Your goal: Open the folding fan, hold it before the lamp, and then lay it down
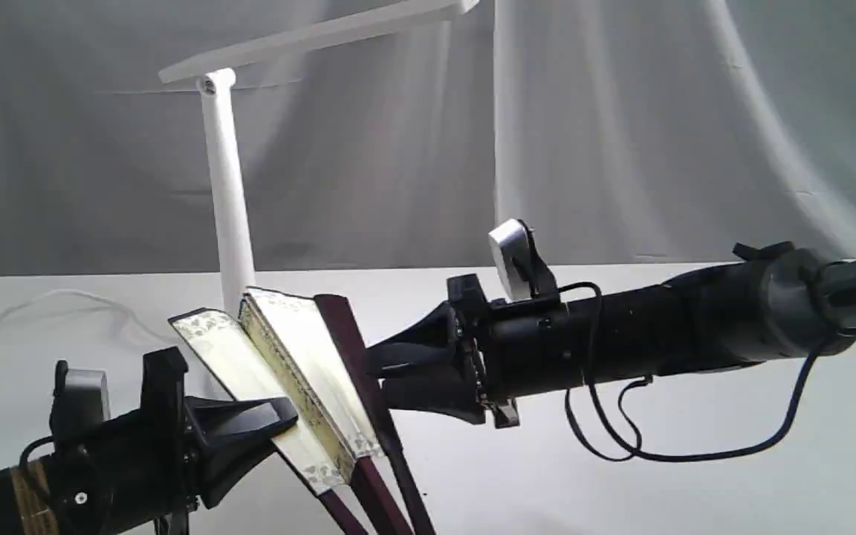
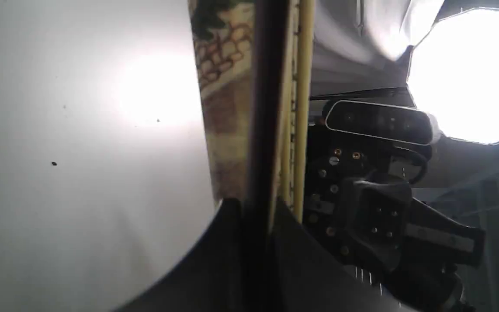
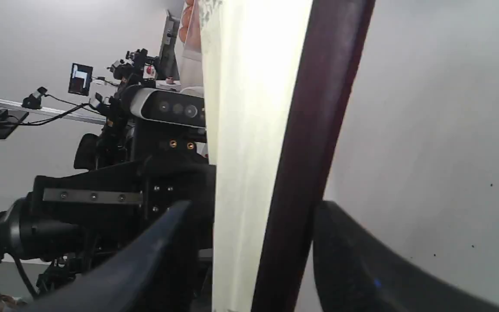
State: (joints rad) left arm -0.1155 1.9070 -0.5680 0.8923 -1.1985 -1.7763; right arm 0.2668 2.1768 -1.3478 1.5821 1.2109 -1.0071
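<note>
Left gripper [image 1: 283,416] pinches the left edge of the part-open folding fan [image 1: 302,364], which stands before the lamp [image 1: 227,193] with ribs slanting up-left, while the right gripper [image 1: 377,379] straddles its right maroon guard, jaws wide, grip not discernible, best placed to spread it.

A pale grey cloth backdrop [image 1: 658,126] hangs in soft folds across the exterior view from 9 o'clock over 12 to 3. Just past 12 it has a straight vertical edge where a lighter panel begins. Beneath it the white bench [image 1: 733,490] spreads from 3 round to 9 and meets the cloth along a level line. The left wrist view shows small dark specks [image 2: 54,163] on the bench and a glaring eight-sided studio light [image 2: 466,73]. The right wrist view shows a small lit screen [image 3: 80,79] near a grey rail [image 3: 54,112].
</note>
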